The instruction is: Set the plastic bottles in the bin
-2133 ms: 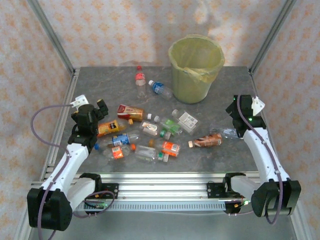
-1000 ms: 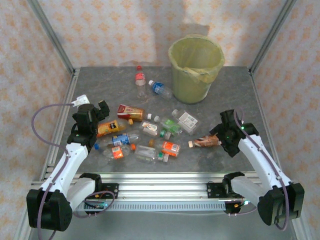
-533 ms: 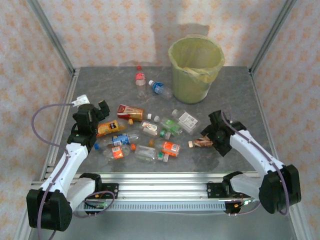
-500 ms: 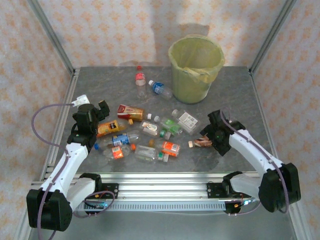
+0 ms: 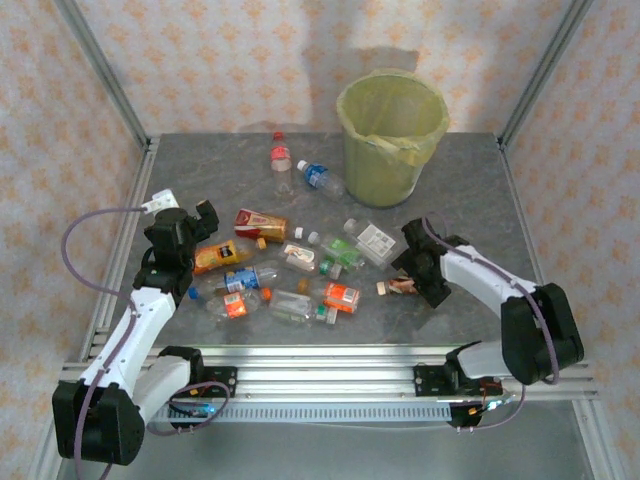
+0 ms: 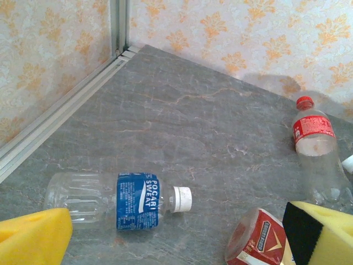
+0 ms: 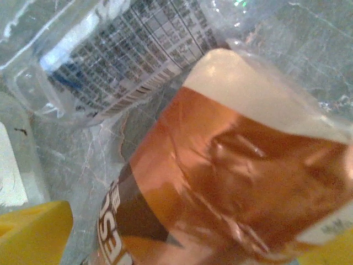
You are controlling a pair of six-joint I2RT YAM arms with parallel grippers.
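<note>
Several plastic bottles lie scattered on the grey table. The yellow-green bin stands upright at the back right. My right gripper is down at the right end of the heap, open, its yellow fingers on either side of a crumpled brown-orange labelled bottle, also seen from above as the brown bottle. My left gripper hovers open at the heap's left end with nothing between its fingers. Ahead of it lie a blue-labelled bottle, a red-labelled bottle and a red carton-like label.
A clear bottle with a white printed label lies just behind the brown one. Two bottles, one red-capped and one blue-labelled, lie near the bin's left side. Metal frame posts and papered walls close the table's sides and back.
My right arm has swung in from the table's right side, leftwards and down onto the brown-orange bottle. The left arm and the bottles have stayed put.
</note>
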